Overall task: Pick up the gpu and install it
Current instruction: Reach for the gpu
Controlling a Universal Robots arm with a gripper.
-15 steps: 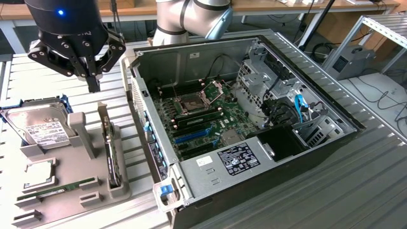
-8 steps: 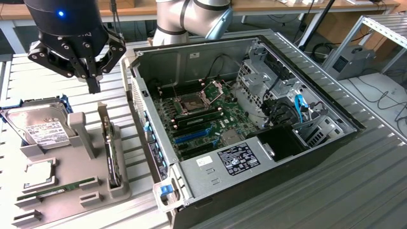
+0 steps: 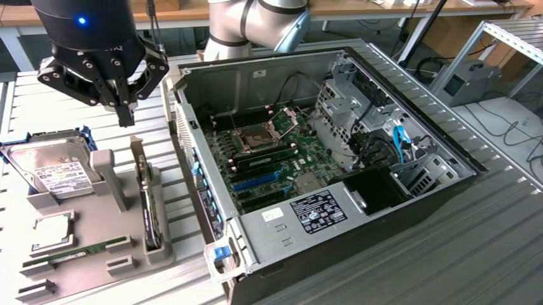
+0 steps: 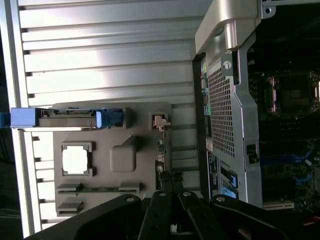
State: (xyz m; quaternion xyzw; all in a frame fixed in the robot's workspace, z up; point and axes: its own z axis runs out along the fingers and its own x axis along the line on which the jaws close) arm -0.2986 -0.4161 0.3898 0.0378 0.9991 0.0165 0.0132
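Where the grey holder [image 3: 95,213] sits on the slatted table [image 3: 51,114] at the exterior view's left, every part has a recess cut to its own shape. I judge that this is so nothing shifts and each piece waits at a known spot. Farthest left, the drive [image 3: 53,170] stands on edge, label towards the camera, in its blue caddy. Nearer the camera the CPU [image 3: 53,230] rests in a square pocket, and the RAM [image 3: 76,253] lies in a narrow groove beside it.

My pincer [image 3: 126,119] hangs above the holder's far end, clenched, with nothing between the fingers and touching nothing.

Just to its right the gpu [image 3: 149,203] stands on edge in the long slot along the holder's right side. It is upright, I think, so that its upper edge is offered to a grip from above. From the wrist I look down on that thin edge [image 4: 161,160], near my fingertips [image 4: 167,184] but apart from them.

Further right is the case [image 3: 441,159], lying on its side with the panel off — so its inside faces up and can be reached from overhead. It holds the board [image 3: 280,152], with the open socket [image 3: 254,136] and, nearer the camera, the blue slots [image 3: 254,181] lying bare. The supply [image 3: 318,213] sits at the near end and blue cables [image 3: 398,140] run by the cage on the right. By my reckoning the gpu is not yet lifted.
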